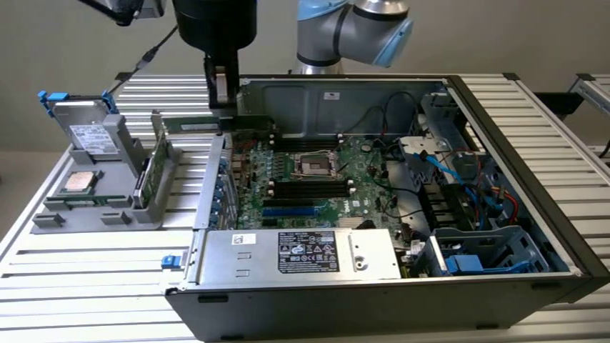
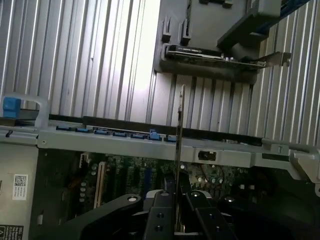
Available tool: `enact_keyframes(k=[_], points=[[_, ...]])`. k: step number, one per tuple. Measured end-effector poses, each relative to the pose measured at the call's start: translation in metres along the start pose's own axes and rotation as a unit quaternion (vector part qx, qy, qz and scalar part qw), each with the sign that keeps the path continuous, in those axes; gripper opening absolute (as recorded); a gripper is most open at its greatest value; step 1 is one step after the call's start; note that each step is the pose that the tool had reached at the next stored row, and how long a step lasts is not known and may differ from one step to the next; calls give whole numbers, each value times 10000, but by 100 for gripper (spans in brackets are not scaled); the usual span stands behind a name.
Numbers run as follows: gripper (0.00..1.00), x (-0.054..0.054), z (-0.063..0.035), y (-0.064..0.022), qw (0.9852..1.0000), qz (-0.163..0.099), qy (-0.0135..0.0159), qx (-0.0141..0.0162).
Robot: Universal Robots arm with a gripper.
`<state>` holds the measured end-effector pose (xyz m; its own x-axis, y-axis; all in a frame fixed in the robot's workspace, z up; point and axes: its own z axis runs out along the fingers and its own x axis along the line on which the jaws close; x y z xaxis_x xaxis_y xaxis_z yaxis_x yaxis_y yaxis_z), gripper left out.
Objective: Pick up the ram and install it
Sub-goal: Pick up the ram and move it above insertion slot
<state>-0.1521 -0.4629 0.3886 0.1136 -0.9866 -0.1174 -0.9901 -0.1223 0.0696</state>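
My gripper (image 1: 222, 106) hangs from the black wrist over the exterior view's left wall of the open computer case (image 1: 476, 286). It is shut on the ram (image 1: 214, 123), a slim dark-green strip held level and lengthwise, above the case edge. In the wrist view the ram (image 2: 180, 125) shows edge-on as a thin line running out from between the two black fingers (image 2: 162, 202). Below and to the exterior view's right lies the motherboard (image 1: 324, 179) with its black memory slots (image 1: 310, 187).
A grey holder (image 1: 96, 207) on the ribbed table holds a square silver processor chip (image 1: 78, 182) and a taller green card (image 1: 148, 179) standing upright. A power supply (image 1: 296, 254), drive cage (image 1: 496, 250) and loose cables (image 1: 458, 171) crowd the case.
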Motion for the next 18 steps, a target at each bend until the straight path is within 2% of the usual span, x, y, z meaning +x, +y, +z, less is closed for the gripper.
enact_keyframes(k=[12, 18], points=[[14, 78, -48, -540, 10000, -7, -1, -2], [14, 78, 23, -820, 10000, -7, 6, -3]])
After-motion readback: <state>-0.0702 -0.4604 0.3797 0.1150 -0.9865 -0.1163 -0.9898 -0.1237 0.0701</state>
